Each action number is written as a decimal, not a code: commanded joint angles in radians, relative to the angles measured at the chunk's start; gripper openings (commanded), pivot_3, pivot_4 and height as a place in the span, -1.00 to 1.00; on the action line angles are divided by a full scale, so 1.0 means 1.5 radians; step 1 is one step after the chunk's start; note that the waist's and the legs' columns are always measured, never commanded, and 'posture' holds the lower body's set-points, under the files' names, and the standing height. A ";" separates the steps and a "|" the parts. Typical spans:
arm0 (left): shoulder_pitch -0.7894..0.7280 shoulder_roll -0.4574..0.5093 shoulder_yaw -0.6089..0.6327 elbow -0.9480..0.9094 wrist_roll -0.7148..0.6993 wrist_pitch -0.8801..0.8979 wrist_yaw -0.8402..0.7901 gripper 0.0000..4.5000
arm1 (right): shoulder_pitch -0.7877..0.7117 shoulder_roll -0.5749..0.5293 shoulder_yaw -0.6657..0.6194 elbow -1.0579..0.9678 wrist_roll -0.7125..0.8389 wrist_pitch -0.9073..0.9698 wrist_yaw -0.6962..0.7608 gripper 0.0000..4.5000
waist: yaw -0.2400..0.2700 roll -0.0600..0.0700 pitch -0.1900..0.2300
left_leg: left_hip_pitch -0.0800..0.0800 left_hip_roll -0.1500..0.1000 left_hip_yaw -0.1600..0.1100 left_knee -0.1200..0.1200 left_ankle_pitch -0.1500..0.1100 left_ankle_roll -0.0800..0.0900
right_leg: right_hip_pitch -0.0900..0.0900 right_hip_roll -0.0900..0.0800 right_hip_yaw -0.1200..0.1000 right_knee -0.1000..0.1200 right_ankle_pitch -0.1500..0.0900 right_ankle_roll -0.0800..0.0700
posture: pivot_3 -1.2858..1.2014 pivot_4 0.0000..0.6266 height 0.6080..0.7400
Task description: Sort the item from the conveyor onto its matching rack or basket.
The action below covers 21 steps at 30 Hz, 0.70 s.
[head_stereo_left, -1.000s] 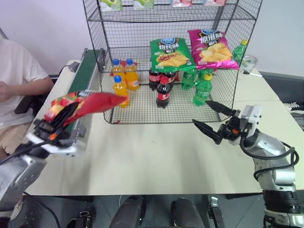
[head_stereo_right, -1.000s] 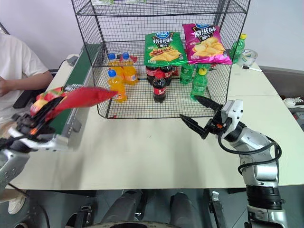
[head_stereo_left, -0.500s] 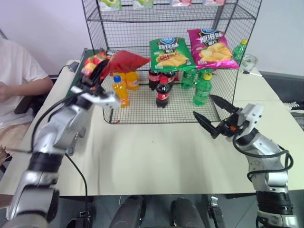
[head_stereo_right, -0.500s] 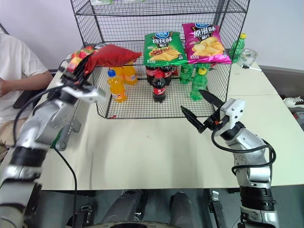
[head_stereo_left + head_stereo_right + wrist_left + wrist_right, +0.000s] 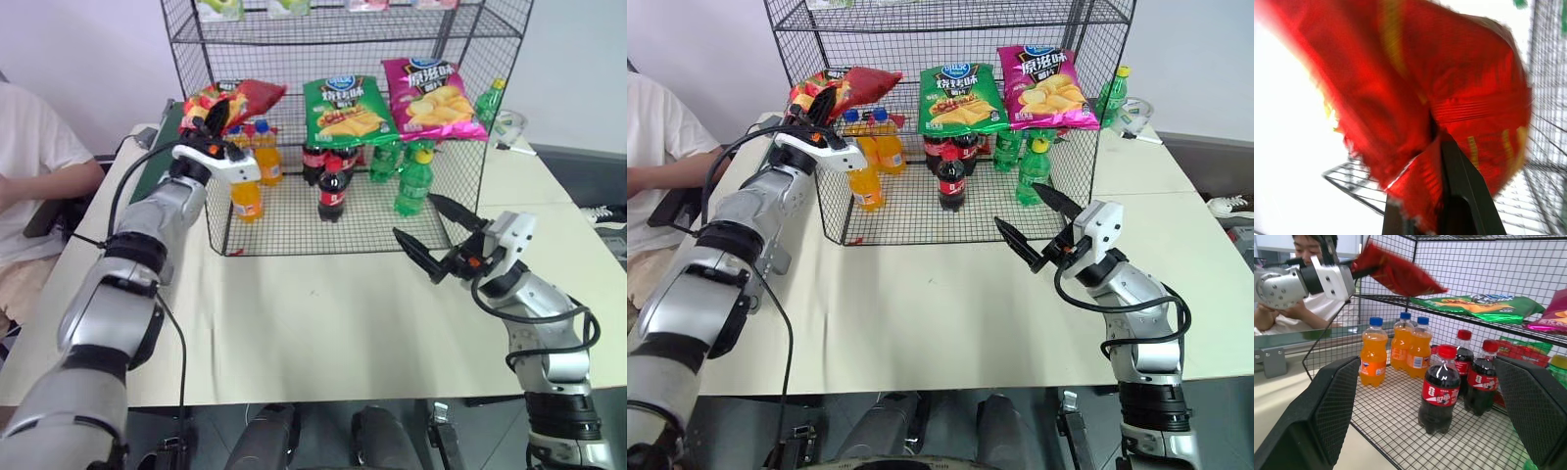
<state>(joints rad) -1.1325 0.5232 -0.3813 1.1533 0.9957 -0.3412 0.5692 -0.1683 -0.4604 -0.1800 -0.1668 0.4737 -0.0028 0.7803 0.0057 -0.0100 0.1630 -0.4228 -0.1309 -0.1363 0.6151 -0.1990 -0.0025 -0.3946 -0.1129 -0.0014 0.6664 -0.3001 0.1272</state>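
item: red chip bag (image 5: 242, 98), glossy, crumpled, held aloft at upper left, over the middle shelf's left end
conveyor: dark-green belt (image 5: 155, 166) with grey rails, seen at left, behind the rack's left side
rack: tall black wire-mesh shelving (image 5: 460, 176), tiered, set at upper centre

Test bench styled as a shop: a tall black wire-mesh shelving unit (image 5: 343, 59) stocked with soft-drink bottles and chip bags on a cream table (image 5: 323, 323), a dark-green conveyor belt (image 5: 162, 147) alongside, a seated person (image 5: 29, 166) watching.
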 commanded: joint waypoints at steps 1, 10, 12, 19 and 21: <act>-0.049 -0.014 -0.008 0.049 -0.031 0.001 0.004 -0.96 | -0.002 -0.013 -0.002 -0.039 -0.003 0.003 -0.005 1.00 | 0.000 -0.001 0.000 | 0.000 0.000 0.000 0.000 0.000 0.000 | 0.000 0.000 0.000 0.000 0.000 0.000 | 0.03 -0.52 1.00; -0.079 -0.043 -0.007 0.082 -0.098 -0.035 -0.042 -0.96 | -0.007 -0.017 0.000 -0.043 -0.004 0.011 -0.019 1.00 | 0.000 -0.001 0.001 | -0.001 0.000 0.000 0.001 0.000 0.000 | -0.001 0.000 0.000 0.000 0.000 0.000 | 0.03 -0.52 1.00; -0.085 -0.046 -0.004 0.087 -0.114 -0.040 -0.064 -0.96 | -0.011 -0.014 0.001 -0.043 0.001 0.014 -0.022 1.00 | 0.000 -0.001 0.001 | -0.002 0.000 0.000 0.001 0.000 0.000 | -0.001 0.000 0.000 0.000 0.000 0.000 | 0.03 -0.52 1.00; -0.080 -0.038 -0.002 0.087 -0.159 -0.081 -0.108 -0.86 | -0.009 -0.014 0.001 -0.055 0.019 0.032 -0.019 1.00 | 0.000 -0.002 0.001 | -0.002 0.000 0.000 0.002 0.000 0.000 | -0.001 0.000 0.000 0.000 0.000 0.000 | 0.03 -0.52 1.00; -0.080 -0.038 -0.006 0.084 -0.164 -0.081 -0.109 -0.62 | -0.009 -0.014 0.003 -0.054 0.015 0.031 -0.019 1.00 | 0.000 -0.002 0.001 | -0.002 0.000 0.000 0.002 0.000 0.000 | -0.001 0.000 0.000 0.001 0.000 0.000 | 0.03 -0.52 1.00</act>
<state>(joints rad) -1.2311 0.4506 -0.4070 1.2944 0.7760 -0.4514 0.4104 -0.1681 -0.4783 -0.1657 -0.2018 0.4859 0.0517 0.7536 0.0053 -0.0125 0.1645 -0.4256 -0.1310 -0.1363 0.6176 -0.1987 -0.0028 -0.3965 -0.1130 -0.0015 0.6671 -0.2998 0.1274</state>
